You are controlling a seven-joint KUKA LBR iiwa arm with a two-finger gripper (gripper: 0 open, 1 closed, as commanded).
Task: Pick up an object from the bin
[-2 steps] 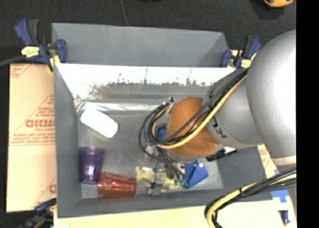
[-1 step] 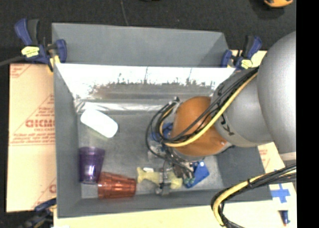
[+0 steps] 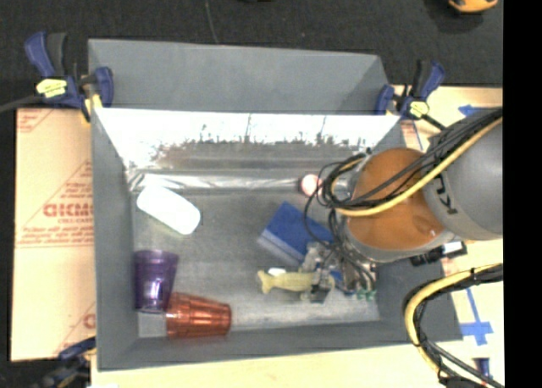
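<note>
Closest to the camera, along the front wall of the grey metal bin [image 3: 114,251], a translucent red plastic cup [image 3: 199,317] lies on its side in the left front corner. Just behind it, and seemingly touching its left end, is a translucent purple plastic cup [image 3: 153,280]; whether that one stands or lies cannot be told. To the right, near the middle of the front half of the floor, lies a small pale yellow elongated thing [image 3: 284,280], roughly crosswise to the view. The gripper [image 3: 326,283] is down at the floor at that thing's right end, right against it. Its tip is a dark tangle of parts from this angle, so it cannot be told whether it is spread, pressed together or pinching the yellow piece. Just behind the yellow piece, a flat blue rectangular block [image 3: 286,230] lies tilted, its right side running under the robot's wrist. Above the gripper sits the rounded orange cover [image 3: 389,204] of the wrist, with yellow and black cables [image 3: 423,179] looping across it. Farther back on the left, well apart from the gripper, lies a white oval soap-like lump [image 3: 169,210]. Farthest back, near the foot of the rear wall, a small pinkish-white ball [image 3: 309,183] rests just beside the cables.
</note>
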